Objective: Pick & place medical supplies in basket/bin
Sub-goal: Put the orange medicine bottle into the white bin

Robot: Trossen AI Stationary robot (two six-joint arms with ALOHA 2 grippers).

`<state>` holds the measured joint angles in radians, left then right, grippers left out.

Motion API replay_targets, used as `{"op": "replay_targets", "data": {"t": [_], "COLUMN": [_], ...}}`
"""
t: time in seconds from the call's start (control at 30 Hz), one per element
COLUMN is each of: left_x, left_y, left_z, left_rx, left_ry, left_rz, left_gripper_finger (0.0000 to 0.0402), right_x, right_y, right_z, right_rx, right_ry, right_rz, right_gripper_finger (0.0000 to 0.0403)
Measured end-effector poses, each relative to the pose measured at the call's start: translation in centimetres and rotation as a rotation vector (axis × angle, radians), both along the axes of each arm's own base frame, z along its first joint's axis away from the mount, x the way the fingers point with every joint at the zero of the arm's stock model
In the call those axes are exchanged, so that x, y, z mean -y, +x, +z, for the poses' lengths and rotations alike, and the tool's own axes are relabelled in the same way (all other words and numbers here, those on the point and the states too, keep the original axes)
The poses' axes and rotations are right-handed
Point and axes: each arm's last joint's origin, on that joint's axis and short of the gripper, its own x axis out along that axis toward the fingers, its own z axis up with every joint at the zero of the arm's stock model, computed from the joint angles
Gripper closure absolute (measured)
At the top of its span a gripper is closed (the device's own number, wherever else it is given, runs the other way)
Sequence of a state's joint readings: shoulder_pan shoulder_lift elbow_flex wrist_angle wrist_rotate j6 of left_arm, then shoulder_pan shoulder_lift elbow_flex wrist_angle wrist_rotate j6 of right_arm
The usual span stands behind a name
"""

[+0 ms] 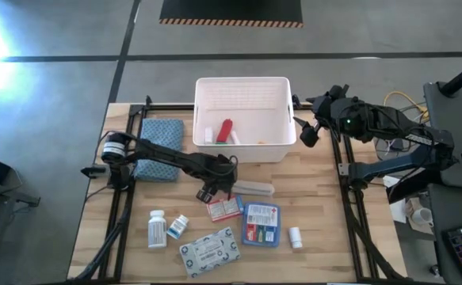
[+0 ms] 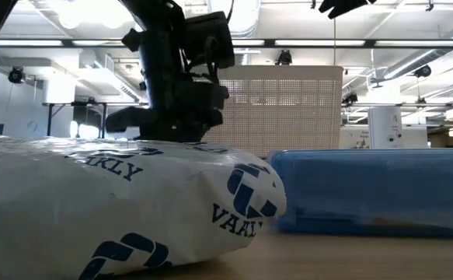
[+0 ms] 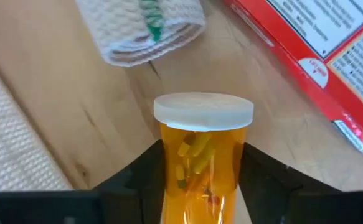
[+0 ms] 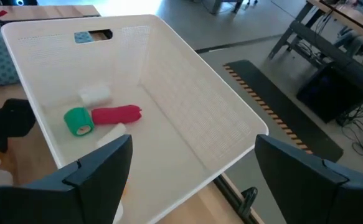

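My left gripper (image 1: 215, 190) is low over the middle of the table and shut on an orange pill bottle (image 3: 200, 162) with a white cap. Beside it lie a white woven roll (image 3: 144, 31) and the red-white packet (image 3: 318, 62). The white slotted bin (image 1: 245, 119) stands at the far edge and holds a red roll, a green roll and some small white pieces (image 4: 94, 94). My right gripper (image 4: 193, 149) hovers open above the bin's right rim (image 1: 308, 131). Two white pill bottles (image 1: 157, 228), the blue-red packet (image 1: 261, 224) and the grey-white patterned pack (image 1: 208, 252) lie flat near the front. My left gripper pinches the orange bottle's body (image 3: 197, 171) just below the white cap (image 3: 203, 112), one dark finger (image 3: 147, 171) on each side. The cap end sticks out past the fingertips. Whether the bottle rests on the wood or hangs clear, I cannot tell.
A blue-grey folded cloth (image 1: 159, 146) lies left of the bin under my left arm. A small white bottle (image 1: 295, 237) lies at the front right. In the low view the patterned pack (image 2: 117, 210) and the blue packet (image 2: 374, 190) fill the foreground.
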<state>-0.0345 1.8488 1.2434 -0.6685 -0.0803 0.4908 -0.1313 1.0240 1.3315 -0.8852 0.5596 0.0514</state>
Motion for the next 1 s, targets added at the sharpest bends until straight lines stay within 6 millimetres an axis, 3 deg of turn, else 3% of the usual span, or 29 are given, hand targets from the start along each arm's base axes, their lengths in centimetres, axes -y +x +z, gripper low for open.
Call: {"op": "replay_targets", "data": {"t": [0.13,0.27,0.5,0.63,0.73,0.8,0.87,1.0], "left_x": [0.5,1.5,3.3,2.8,0.7,-1.8,-5.0,-11.8], "left_y": [-0.2,-0.4,-1.3,-2.0,-2.2,-2.2,-1.9,-1.5], "left_z": [2.0,5.8,15.9,22.0,25.4,26.6,26.4,23.6], "left_rx": [0.003,0.041,0.342,0.605,0.761,0.793,0.767,0.669], "left_ry": [-0.032,-0.067,-0.167,-0.109,0.053,0.126,0.156,0.186], "left_rz": [0.092,0.179,0.351,0.461,0.537,0.569,0.585,0.756], "left_gripper_finger": [0.0257,0.0259,0.0260,0.0259,0.0259,0.0259,0.0259,0.0255], "right_x": [0.0,0.0,-0.2,-0.2,-0.3,-0.3,-0.4,-0.8], "right_y": [0.0,-0.2,-1.1,-1.8,-2.1,-2.3,-2.4,-2.3], "right_z": [0.0,0.1,0.6,0.9,1.1,1.2,1.2,1.0], "right_rx": [-0.002,0.000,0.014,0.031,0.044,0.056,0.070,0.102], "right_ry": [-0.005,-0.009,-0.030,-0.042,-0.043,-0.036,-0.020,0.067], "right_rz": [0.002,0.005,0.026,0.033,0.034,0.029,0.024,0.068], "right_gripper_finger": [0.0076,0.0076,0.0076,0.0076,0.0076,0.0076,0.0076,0.0076]}}
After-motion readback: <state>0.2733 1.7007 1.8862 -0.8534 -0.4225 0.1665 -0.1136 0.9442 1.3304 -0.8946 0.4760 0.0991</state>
